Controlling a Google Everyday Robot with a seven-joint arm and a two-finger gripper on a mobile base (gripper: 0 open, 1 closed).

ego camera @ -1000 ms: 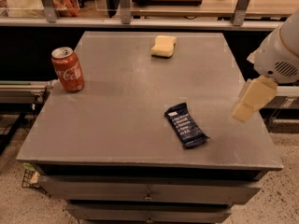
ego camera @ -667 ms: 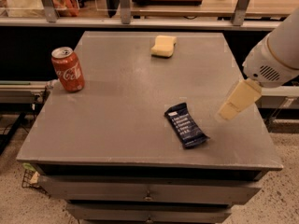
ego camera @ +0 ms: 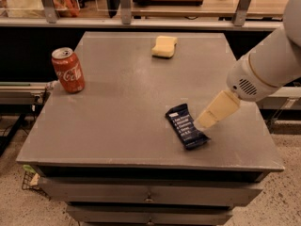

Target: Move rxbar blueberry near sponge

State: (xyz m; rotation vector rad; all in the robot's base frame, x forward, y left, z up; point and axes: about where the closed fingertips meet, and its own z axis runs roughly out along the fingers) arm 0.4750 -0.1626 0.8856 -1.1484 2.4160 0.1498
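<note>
The rxbar blueberry [ego camera: 186, 125], a dark navy wrapper with white text, lies flat on the grey table [ego camera: 117, 107] near its front right. The sponge [ego camera: 164, 46], a pale yellow block, lies at the far middle of the table. My gripper [ego camera: 205, 122], with cream-coloured fingers, reaches in from the right on a white arm [ego camera: 270, 65] and hangs just to the right of the bar, its tips close to the bar's right edge. It holds nothing.
A red Coca-Cola can [ego camera: 68, 70] stands upright at the table's left. Drawers [ego camera: 148, 197] sit under the tabletop. A shelf with rails and clutter [ego camera: 141, 4] runs behind the table.
My gripper has moved left and down from beyond the table's right edge to just beside the bar. The bar, sponge and can have not moved.
</note>
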